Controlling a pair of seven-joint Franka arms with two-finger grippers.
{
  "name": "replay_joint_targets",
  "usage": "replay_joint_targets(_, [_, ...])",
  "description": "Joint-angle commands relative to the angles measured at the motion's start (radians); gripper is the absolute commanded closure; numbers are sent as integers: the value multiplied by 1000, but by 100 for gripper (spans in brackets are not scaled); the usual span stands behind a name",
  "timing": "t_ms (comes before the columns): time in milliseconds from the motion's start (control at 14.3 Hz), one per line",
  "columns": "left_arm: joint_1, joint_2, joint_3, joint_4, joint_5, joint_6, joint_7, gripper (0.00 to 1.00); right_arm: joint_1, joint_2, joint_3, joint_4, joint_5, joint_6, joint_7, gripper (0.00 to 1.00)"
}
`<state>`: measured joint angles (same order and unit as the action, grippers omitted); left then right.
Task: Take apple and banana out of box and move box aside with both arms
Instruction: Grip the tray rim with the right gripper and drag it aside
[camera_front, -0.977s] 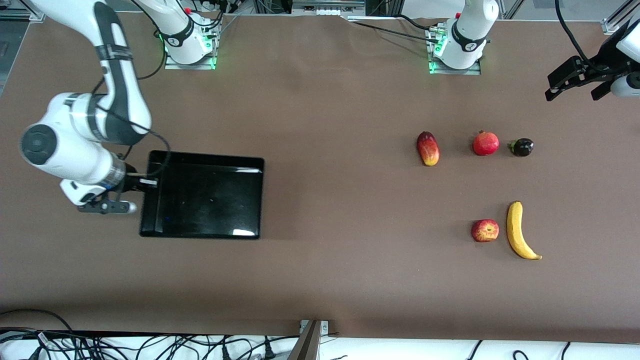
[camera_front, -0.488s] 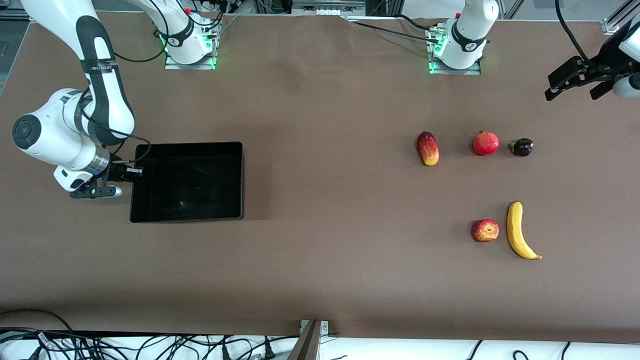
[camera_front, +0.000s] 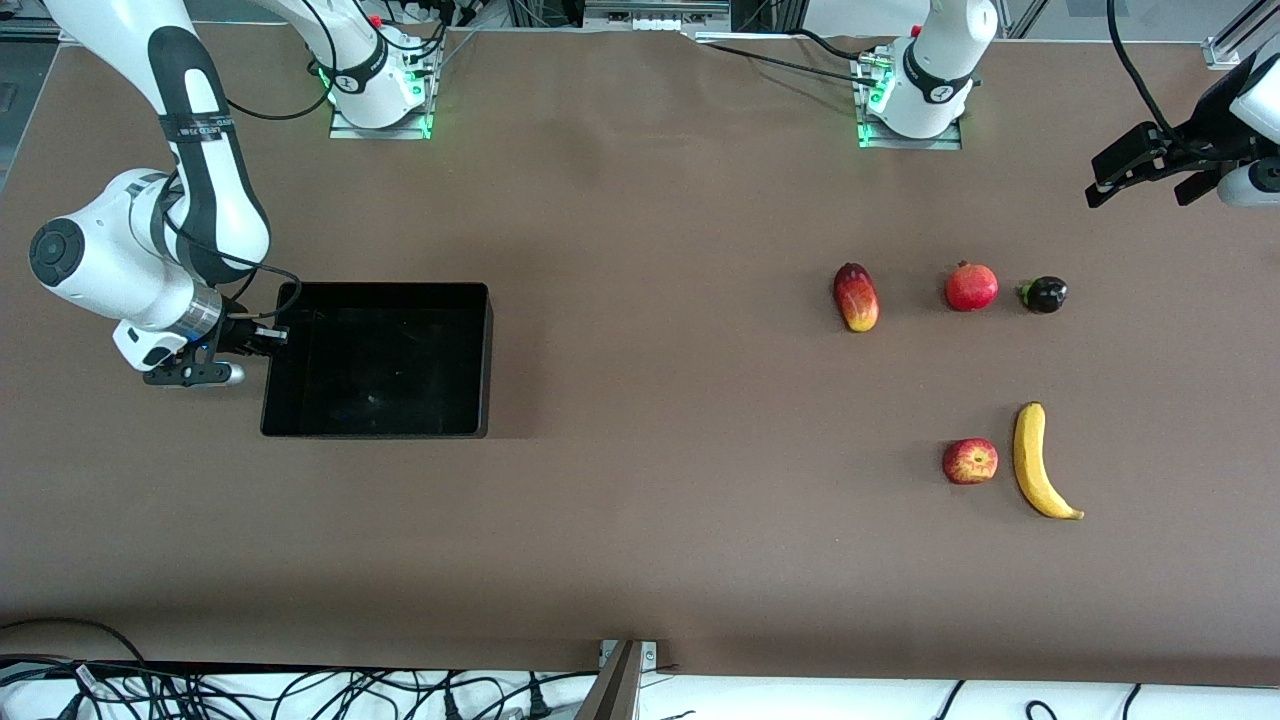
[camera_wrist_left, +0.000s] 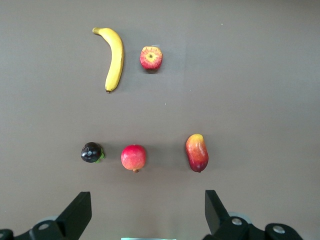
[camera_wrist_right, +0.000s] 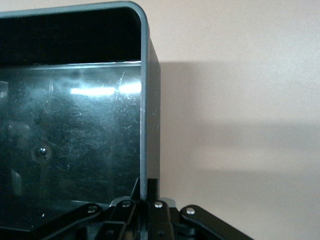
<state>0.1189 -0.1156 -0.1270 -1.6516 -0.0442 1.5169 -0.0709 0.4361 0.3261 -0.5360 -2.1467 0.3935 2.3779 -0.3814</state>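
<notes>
The black box (camera_front: 476, 360) lies toward the right arm's end of the table. My right gripper (camera_front: 268, 336) is shut on its end wall (camera_wrist_right: 145, 125), one finger inside and one outside. A streaked apple (camera_front: 970, 461) and a yellow banana (camera_front: 1040, 462) lie side by side toward the left arm's end, near the front camera; the left wrist view shows the apple (camera_wrist_left: 151, 58) and the banana (camera_wrist_left: 114, 58) too. My left gripper (camera_front: 1140, 165) hangs open high above the table edge at that end, its fingers (camera_wrist_left: 80, 212) wide apart and holding nothing.
A red-yellow mango (camera_front: 856, 297), a red pomegranate (camera_front: 971, 287) and a small dark fruit with a green stem (camera_front: 1043, 294) lie in a row, farther from the front camera than the apple and banana. Cables run along the table's near edge.
My right gripper has swung the box from tilted to lying square, moving it toward the right arm's end and farther from the front camera. The left gripper has barely shifted.
</notes>
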Motion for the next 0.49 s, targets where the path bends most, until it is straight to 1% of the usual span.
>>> replay_joint_targets(0, [-10, 8, 12, 16, -20, -15, -10, 0, 9, -47, -9, -70, 21, 55, -5, 100])
replay_joint_targets(70, [-10, 8, 12, 16, -20, -15, -10, 0, 9, -47, -9, -82, 21, 72, -5, 100])
replay_joint_targets(209, [-12, 13, 12, 18, -11, -15, -6, 0, 10, -48, -9, -84, 19, 61, -7, 100])
replay_joint_targets(279, [-12, 14, 9, 19, -10, -15, -6, 0, 9, -48, -10, -82, 19, 38, -23, 69])
replay_joint_targets(349, [-12, 14, 9, 19, -8, -15, -7, 0, 9, -48, -18, -82, 19, 18, -37, 3])
replay_joint_targets(419, [-12, 16, 10, 19, -8, -15, -7, 0, 10, -65, -21, -81, 19, 14, -40, 0])
